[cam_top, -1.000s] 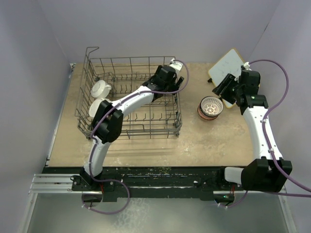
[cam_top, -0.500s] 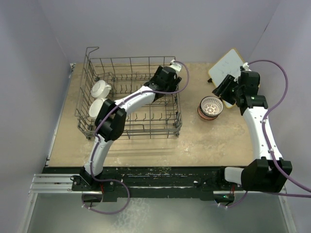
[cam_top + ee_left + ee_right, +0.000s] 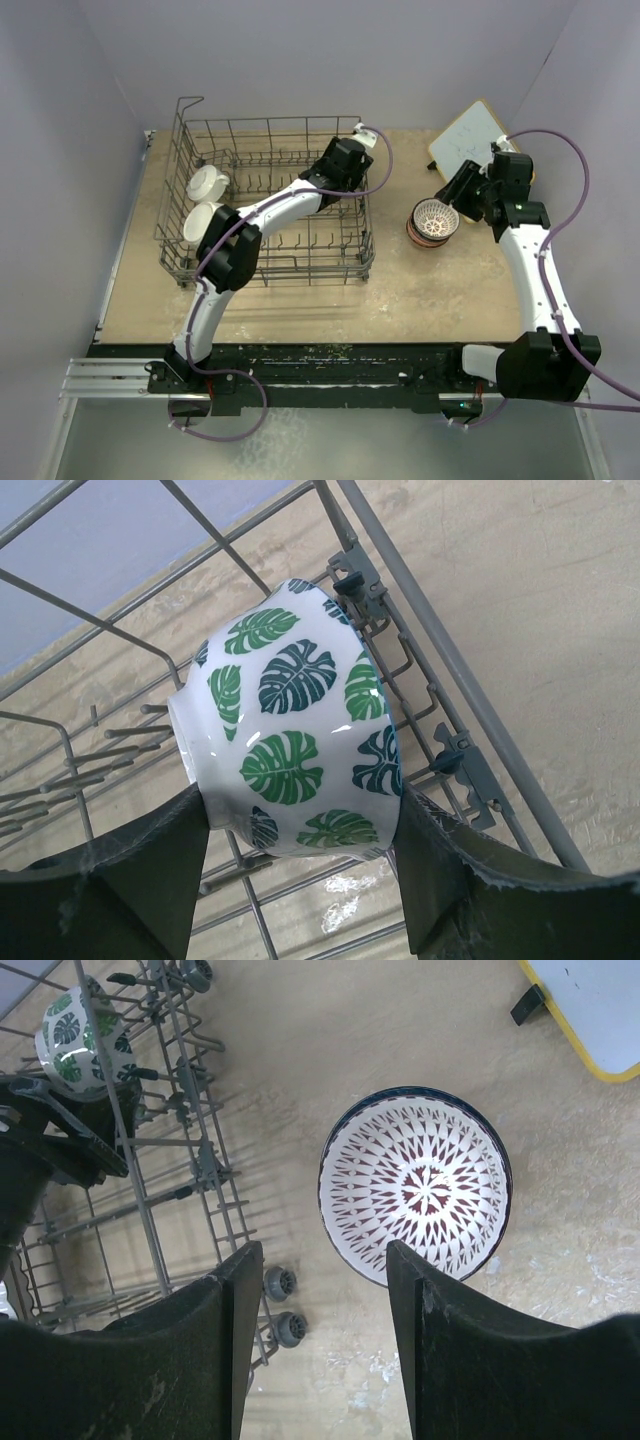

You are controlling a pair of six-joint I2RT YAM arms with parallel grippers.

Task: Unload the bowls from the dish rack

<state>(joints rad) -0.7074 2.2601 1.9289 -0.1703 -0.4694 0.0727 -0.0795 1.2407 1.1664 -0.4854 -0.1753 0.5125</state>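
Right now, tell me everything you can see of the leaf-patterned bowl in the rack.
The leaf-patterned bowl is glossy white ceramic printed with green and teal leaves, with a plain white foot. It lies on its side among the wires at the dish rack's corner. The left gripper's fingers flank it, apparently touching foot and rim.

Brightness: bright, even and soft in all views, seemingly lit from overhead.
Shadows: pale, diffuse ones on the desk (image 3: 300, 310) under the dish rack (image 3: 300, 262) wires.
Glare: small white highlights on the leaf-patterned bowl (image 3: 300, 740).
Focus: the left claw (image 3: 300, 805) and right claw (image 3: 322, 1255), close to the lens, look soft; the bowl and wires beyond are crisp.
Overhead: sharp, slightly grainy.
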